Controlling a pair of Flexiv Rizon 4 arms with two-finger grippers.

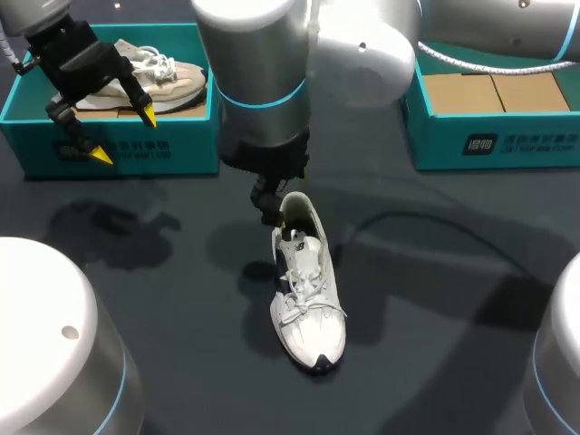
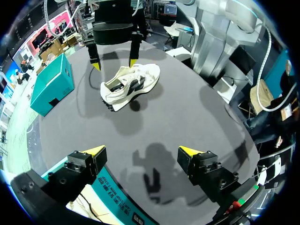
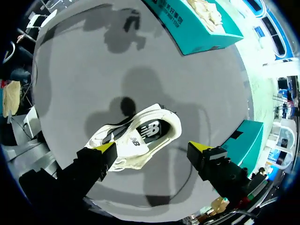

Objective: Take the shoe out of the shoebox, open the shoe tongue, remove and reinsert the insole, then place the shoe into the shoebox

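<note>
A white shoe (image 1: 308, 299) with dark side panels stands on the dark table, toe toward the near edge. My right gripper (image 1: 276, 213) hangs just over its heel, open, with the heel collar (image 3: 161, 126) below and between its yellow fingertips (image 3: 107, 146). From the left wrist view, the white shoe (image 2: 131, 84) stands with the right gripper (image 2: 115, 62) over its heel. My left gripper (image 1: 124, 136) hovers open and empty over the front wall of the left teal shoebox (image 1: 109, 149), which holds a beige shoe (image 1: 159, 77). My left gripper (image 2: 141, 151) looks out across the table.
A second teal shoebox (image 1: 494, 136) at the back right holds only brown cardboard (image 1: 489, 91). It also shows beyond the white shoe as a teal box (image 2: 51, 84). Dark table (image 1: 435, 308) spreads around the shoe.
</note>
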